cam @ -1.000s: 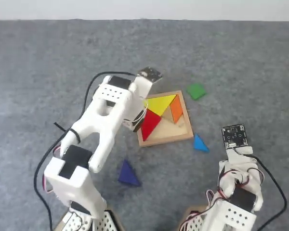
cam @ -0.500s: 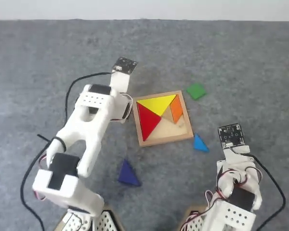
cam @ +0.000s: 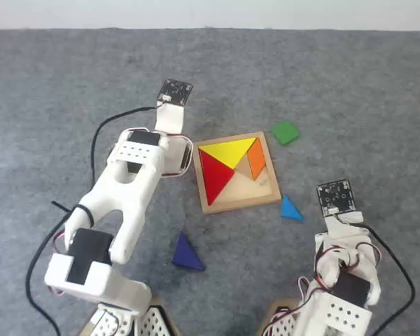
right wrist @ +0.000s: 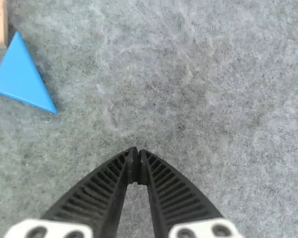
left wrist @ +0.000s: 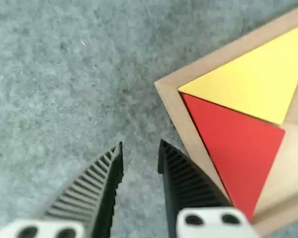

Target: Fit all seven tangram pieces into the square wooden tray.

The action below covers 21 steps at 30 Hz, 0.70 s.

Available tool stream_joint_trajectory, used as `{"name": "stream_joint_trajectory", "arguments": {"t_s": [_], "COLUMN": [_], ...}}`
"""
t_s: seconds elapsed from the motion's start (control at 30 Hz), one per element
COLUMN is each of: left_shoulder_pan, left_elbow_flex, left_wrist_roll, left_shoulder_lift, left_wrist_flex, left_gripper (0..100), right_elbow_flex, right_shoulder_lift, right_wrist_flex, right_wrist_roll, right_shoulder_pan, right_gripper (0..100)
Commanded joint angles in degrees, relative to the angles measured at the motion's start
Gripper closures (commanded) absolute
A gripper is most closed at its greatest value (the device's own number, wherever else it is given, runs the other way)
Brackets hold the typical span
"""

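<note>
I found the site to be a robotics test bench: a table covered in grey felt (cam: 350, 77), a plain white wall (cam: 210, 12) behind, and exposed cabling (cam: 93, 157) along my left arm.

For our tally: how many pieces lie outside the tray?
3: green piece beyond the tray, light blue triangle right of it, dark blue triangle in front. More may be hidden.
</note>
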Motion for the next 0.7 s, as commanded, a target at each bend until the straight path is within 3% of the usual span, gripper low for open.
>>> {"name": "stream_joint_trajectory", "arguments": {"t_s": [0.0, 0.33, 0.47, 0.67], "left_shoulder_pan": [-0.18, -0.18, -1.23, -2.29], "left_elbow_flex": [1.45, 2.33, 2.33, 2.15], "left_wrist_roll": [3.34, 3.6, 3.69, 3.43], "left_shoulder_lift": [-2.9, -2.99, -3.08, -2.9], "left_wrist_flex": [-4.31, -4.92, -5.01, -5.01], "left_gripper": [89, 89, 89, 89], "right_elbow_flex": [0.7, -0.62, -8.79, -22.07], "right_shoulder_lift": [0.13, 0.13, 0.22, 6.2], "right_wrist_flex": [0.84, -0.57, 7.69, 8.13], "right_wrist_roll": [-0.44, -0.44, 3.25, 5.01], "right_shoulder_pan": [-0.4, -0.57, -0.22, 1.89], "right_gripper": [99.0, 98.9, 98.7, 98.7]}}
